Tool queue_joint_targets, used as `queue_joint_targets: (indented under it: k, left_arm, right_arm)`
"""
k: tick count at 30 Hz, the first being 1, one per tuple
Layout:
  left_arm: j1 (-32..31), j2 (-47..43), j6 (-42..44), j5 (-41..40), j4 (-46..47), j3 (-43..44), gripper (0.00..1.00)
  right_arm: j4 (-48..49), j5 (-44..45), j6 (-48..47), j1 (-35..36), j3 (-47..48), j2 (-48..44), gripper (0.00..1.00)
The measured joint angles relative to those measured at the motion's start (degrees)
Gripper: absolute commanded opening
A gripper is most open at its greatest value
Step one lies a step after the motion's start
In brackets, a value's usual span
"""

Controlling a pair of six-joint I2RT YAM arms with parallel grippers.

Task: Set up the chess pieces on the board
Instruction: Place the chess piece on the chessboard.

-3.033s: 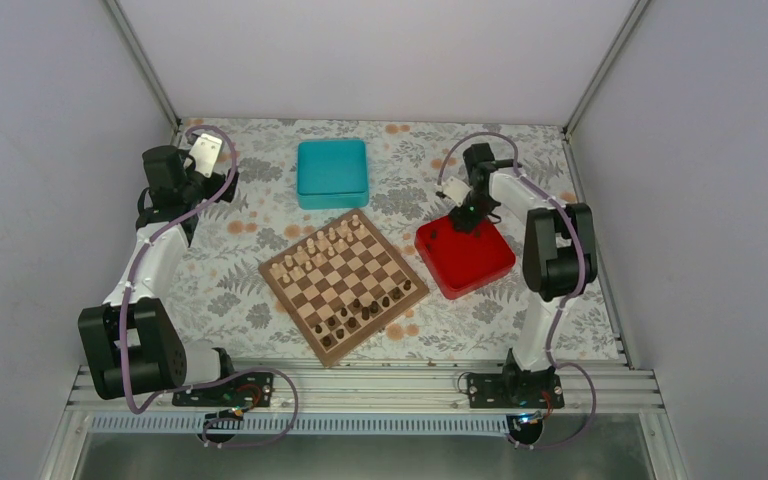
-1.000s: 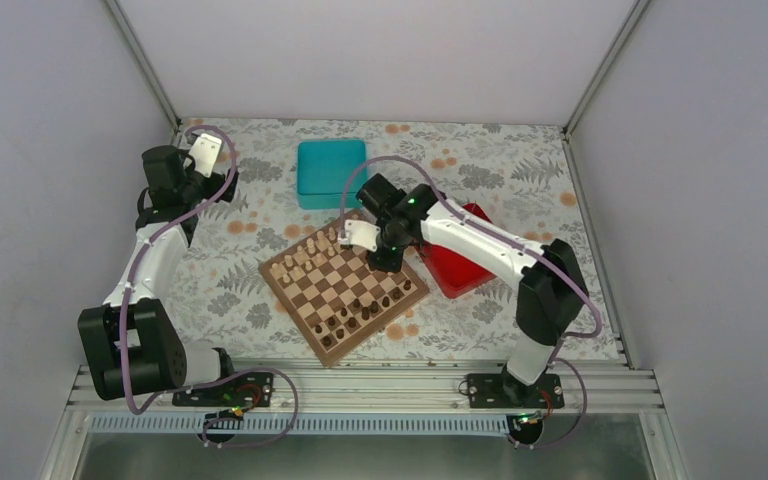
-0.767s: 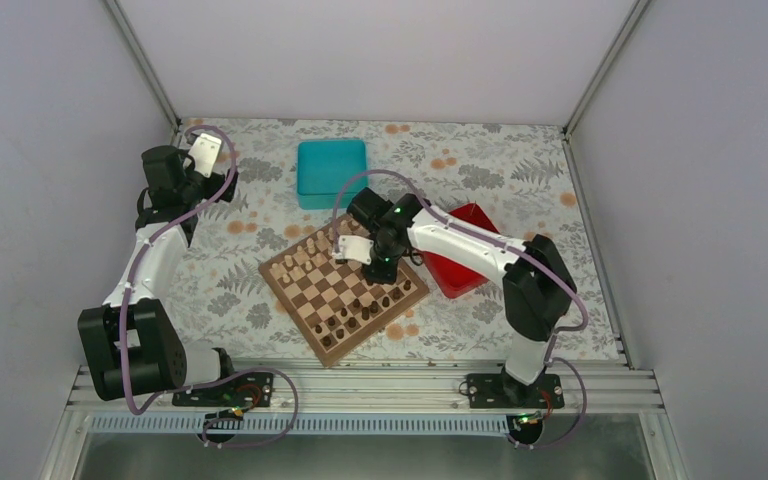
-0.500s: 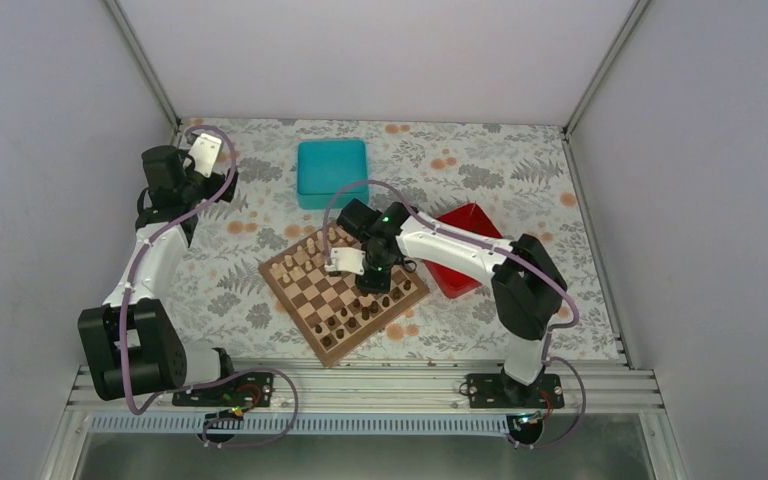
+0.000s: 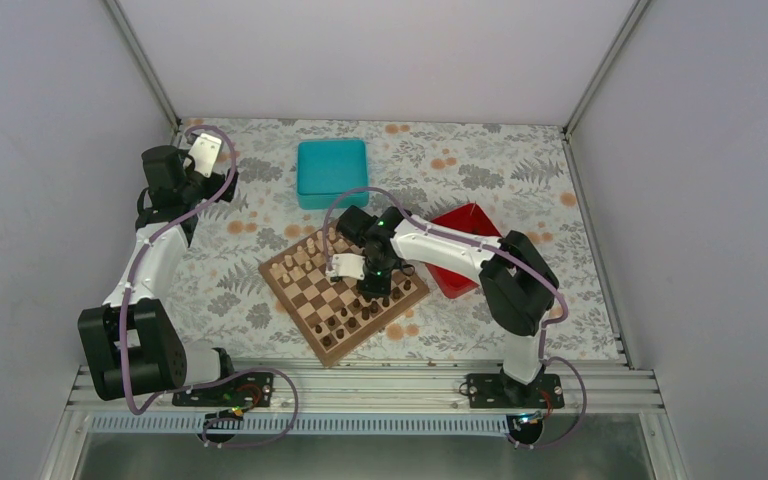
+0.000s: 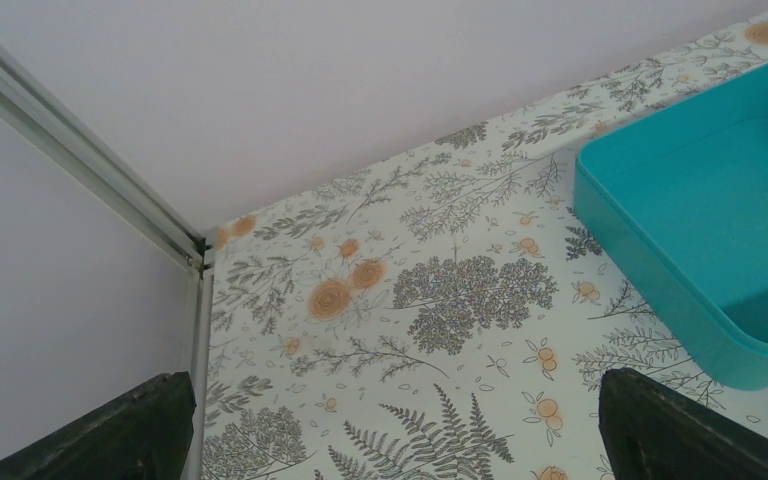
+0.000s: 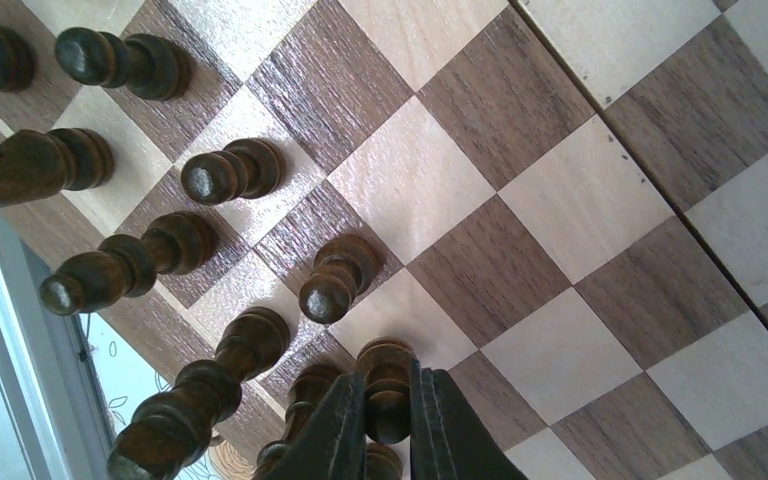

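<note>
The board (image 5: 296,315) lies at an angle in the middle of the table, with dark chess pieces (image 5: 355,312) along its near right side. My right gripper (image 5: 372,288) hangs over that side, shut on a dark pawn (image 7: 387,385). In the right wrist view the fingers (image 7: 335,430) clamp the pawn's upper part. Its base sits at a light square among other dark pieces (image 7: 230,172); I cannot tell whether it touches the square. My left gripper (image 6: 400,430) is open and holds nothing, far back left by the teal box (image 6: 720,230).
Pale pieces (image 5: 310,250) line the board's far left side. A red tray (image 5: 465,245) sits right of the board, partly behind my right arm. The teal box (image 5: 332,172) stands behind the board. Walls close in the table on three sides.
My right arm has swung left from the red tray to the board's near right side, carrying the dark pawn, and come down among the dark pieces. The left arm has not moved.
</note>
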Motion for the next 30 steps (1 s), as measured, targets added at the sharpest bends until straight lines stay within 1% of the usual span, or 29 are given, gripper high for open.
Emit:
queue_joint_targets:
  k: [30]
  left_arm:
    - [0.0,0.0,0.0,0.0,0.0,0.0,1.00]
  right_arm:
    - [1.4,0.6,-0.1,0.0,0.1,0.8,0.10]
